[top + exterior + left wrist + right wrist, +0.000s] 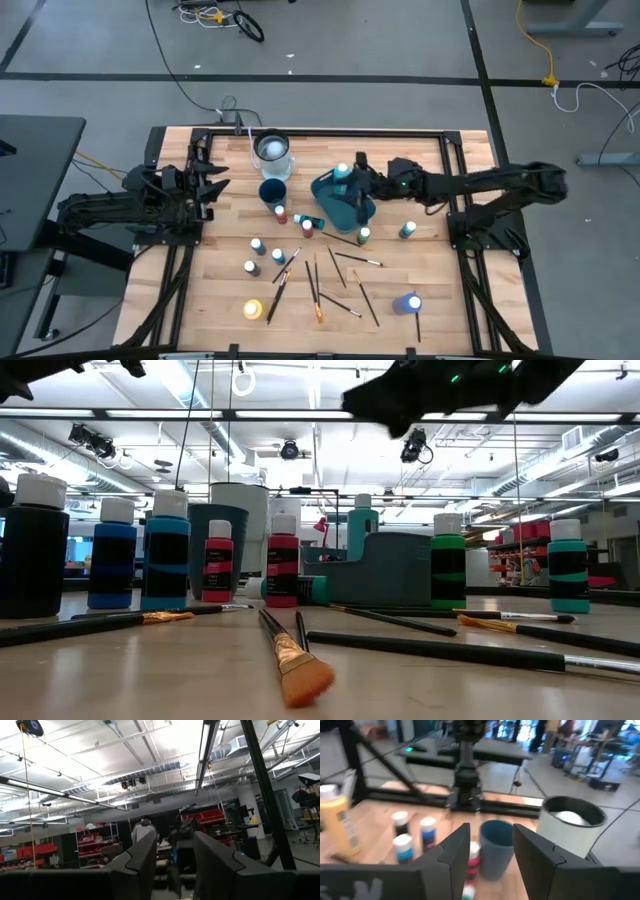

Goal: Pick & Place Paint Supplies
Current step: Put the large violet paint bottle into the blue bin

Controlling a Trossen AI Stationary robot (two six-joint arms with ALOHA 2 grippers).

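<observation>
Several small paint bottles stand on the wooden table: red ones (280,213) by the dark blue cup, blue ones (257,245), a yellow one (253,309), green ones (407,230) and a purple-blue one (408,303). A teal bottle (343,172) stands upright at the teal tray's (340,205) far end. Thin brushes (318,282) lie scattered flat on the table's near middle. My right gripper (357,178) hovers over the tray, open and empty, fingers pointing toward the table's left. My left gripper (213,181) waits open at the table's left edge.
A dark blue cup (272,192) stands left of the tray, and a pale round container (272,150) stands beyond it by the far edge. In the right wrist view the cup (495,847) and the container (567,820) lie ahead of the fingers. Bare wood shows at the near right (450,300).
</observation>
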